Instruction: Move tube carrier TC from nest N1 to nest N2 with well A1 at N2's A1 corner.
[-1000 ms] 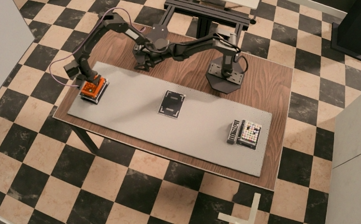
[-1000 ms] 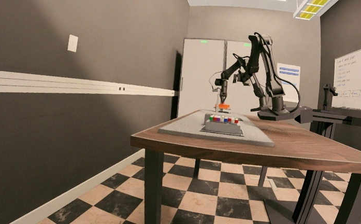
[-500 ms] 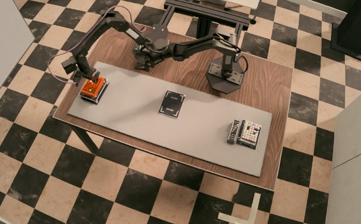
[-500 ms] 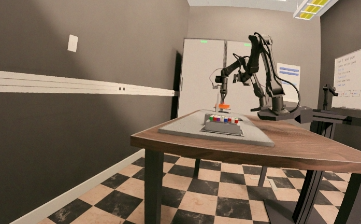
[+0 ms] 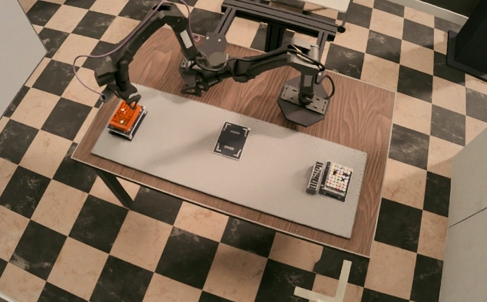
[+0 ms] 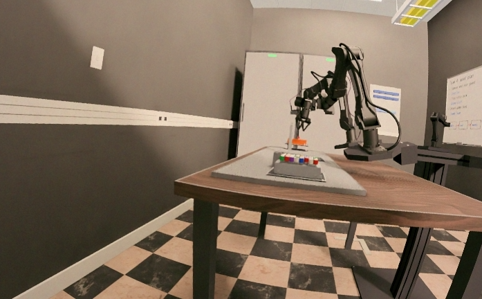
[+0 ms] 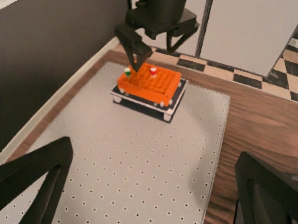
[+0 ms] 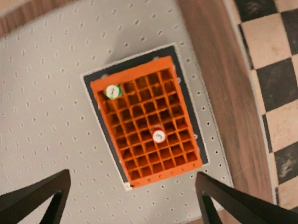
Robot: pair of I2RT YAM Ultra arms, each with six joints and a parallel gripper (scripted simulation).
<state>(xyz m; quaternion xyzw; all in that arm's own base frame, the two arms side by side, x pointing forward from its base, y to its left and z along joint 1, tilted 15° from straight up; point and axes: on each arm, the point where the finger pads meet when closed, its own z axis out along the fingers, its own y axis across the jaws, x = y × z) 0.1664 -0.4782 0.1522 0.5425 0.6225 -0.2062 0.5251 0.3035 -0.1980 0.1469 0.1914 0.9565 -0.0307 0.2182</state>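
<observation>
The orange tube carrier TC (image 5: 126, 116) sits on the raised nest N2 (image 5: 122, 131) at the picture's left end of the grey mat. In the right wrist view it lies inside the nest's dark frame (image 8: 148, 129). A green-capped vial (image 8: 113, 91) and a red-capped vial (image 8: 158, 136) stand in its wells. My right gripper (image 5: 131, 102) is open and empty, a little above the carrier and apart from it; the left wrist view shows this too (image 7: 136, 56). My left gripper (image 5: 192, 88) is open and empty, over the wood far from the carrier. The black transfer nest N1 (image 5: 231, 140) holds nothing.
The vial rack R1 (image 5: 336, 180) with several coloured vials stands at the picture's right end of the mat. The forceps holder H1 (image 5: 315, 177) is beside it. The left arm's base (image 5: 304, 101) stands on the wood behind the mat. The table edge runs close beyond N2.
</observation>
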